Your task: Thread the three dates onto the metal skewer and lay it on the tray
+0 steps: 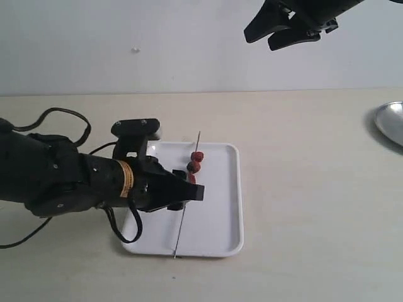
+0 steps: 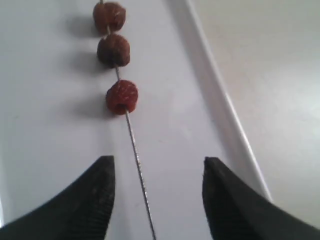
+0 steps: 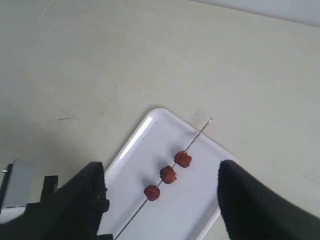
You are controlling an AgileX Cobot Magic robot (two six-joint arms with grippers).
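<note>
Left gripper [image 2: 157, 165] spread wide, straddling metal skewer [image 2: 135, 145] on tray [image 2: 220, 95] (three dates [image 2: 113, 50] threaded); lift straight up, avoid nudging it sideways.

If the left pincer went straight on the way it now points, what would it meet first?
Probably the nearest reddish date on the metal skewer, which runs between the fingers of the open left pincer; height above the tray is unclear.

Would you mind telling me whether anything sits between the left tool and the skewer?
Nothing visible does. The skewer lies on the tray, bare inside the open left tool; the dates sit farther along it.
</note>
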